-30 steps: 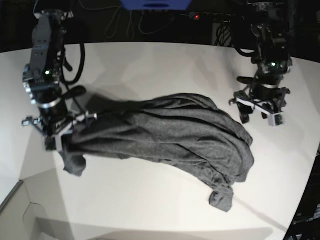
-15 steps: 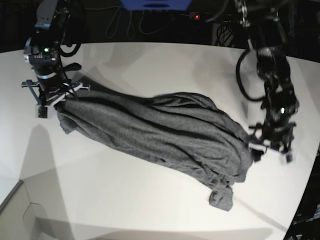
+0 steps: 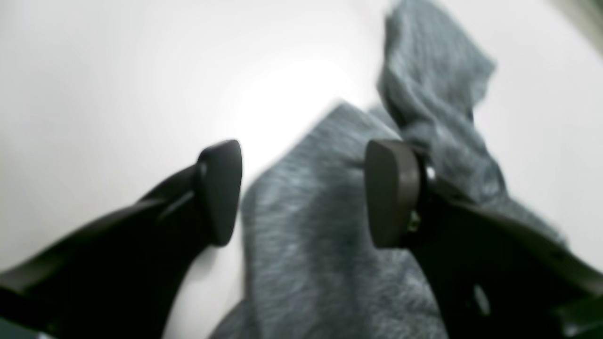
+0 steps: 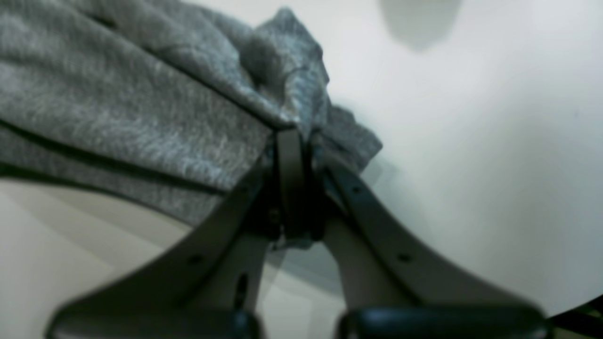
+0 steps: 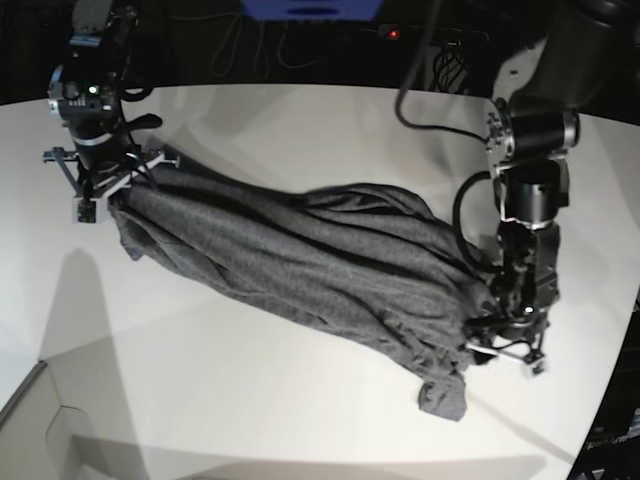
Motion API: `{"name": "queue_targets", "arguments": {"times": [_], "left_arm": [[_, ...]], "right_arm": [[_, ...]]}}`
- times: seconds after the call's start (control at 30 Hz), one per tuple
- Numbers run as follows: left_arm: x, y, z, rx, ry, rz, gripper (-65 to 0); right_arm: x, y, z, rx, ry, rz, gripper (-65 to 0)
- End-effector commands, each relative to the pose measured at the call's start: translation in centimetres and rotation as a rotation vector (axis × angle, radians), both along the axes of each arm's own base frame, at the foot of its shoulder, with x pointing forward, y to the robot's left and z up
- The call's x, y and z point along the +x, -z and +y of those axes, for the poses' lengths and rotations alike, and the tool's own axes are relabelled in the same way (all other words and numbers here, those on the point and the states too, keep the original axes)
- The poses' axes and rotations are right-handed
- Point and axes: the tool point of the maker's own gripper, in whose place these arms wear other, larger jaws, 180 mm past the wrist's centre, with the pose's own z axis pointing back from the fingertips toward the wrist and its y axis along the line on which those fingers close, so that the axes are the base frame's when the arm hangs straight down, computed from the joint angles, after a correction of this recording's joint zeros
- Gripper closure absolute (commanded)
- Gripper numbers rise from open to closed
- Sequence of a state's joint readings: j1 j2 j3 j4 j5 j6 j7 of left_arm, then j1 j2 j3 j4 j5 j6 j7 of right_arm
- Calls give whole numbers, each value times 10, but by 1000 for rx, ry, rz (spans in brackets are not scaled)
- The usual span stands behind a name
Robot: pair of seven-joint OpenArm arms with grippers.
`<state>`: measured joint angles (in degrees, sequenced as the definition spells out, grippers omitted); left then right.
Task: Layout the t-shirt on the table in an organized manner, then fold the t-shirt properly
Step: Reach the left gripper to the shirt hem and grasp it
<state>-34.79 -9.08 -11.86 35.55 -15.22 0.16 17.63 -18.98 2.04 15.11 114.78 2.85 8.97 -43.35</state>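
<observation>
Stretching diagonally across the table, wrinkly heathered grey t-shirt.

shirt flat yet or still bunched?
Bunched. The t-shirt lies in a wrinkled diagonal heap across the table, with deep folds and a sleeve end crumpled at the near edge.

Both wrist views are blurred; the t-shirt runs past the left wrist view's lower edge.

- Behind your grippers you have a dark, unlit back wall.
- Thin pale cables hang beside a small red indicator light.
</observation>
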Motion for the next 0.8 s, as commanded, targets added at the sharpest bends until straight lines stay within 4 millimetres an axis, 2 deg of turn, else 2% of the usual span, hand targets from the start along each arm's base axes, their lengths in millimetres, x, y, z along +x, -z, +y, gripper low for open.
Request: {"name": "queue_targets", "arguments": {"times": [0.0, 0.17, 0.33, 0.47, 0.53, 0.67, 0.7, 0.77], "left_arm": [[21, -29, -1, 25, 14, -83, -399], [28, -27, -23, 67, 64, -127, -398], [28, -26, -31, 63, 73, -128, -394], [19, -3, -33, 50, 71, -69, -381], [16, 3, -36, 40, 70, -53, -312], [15, 4, -35, 38, 66, -53, -44], [15, 4, -36, 36, 66, -55, 0], [17, 0, -36, 17, 56, -66, -13]], "right_arm": [[5, -11, -3, -15, 3, -44, 0], [0, -7, -2, -14, 0, -30, 0], [-1, -7, -2, -13, 0, -26, 0], [-1, -6, -2, -13, 0, -24, 0], [-1, -6, -2, -13, 1, -23, 0], [-1, -6, -2, -14, 0, -23, 0], [-1, -6, -2, -14, 0, -23, 0], [0, -7, -2, -14, 0, -26, 0]]}}
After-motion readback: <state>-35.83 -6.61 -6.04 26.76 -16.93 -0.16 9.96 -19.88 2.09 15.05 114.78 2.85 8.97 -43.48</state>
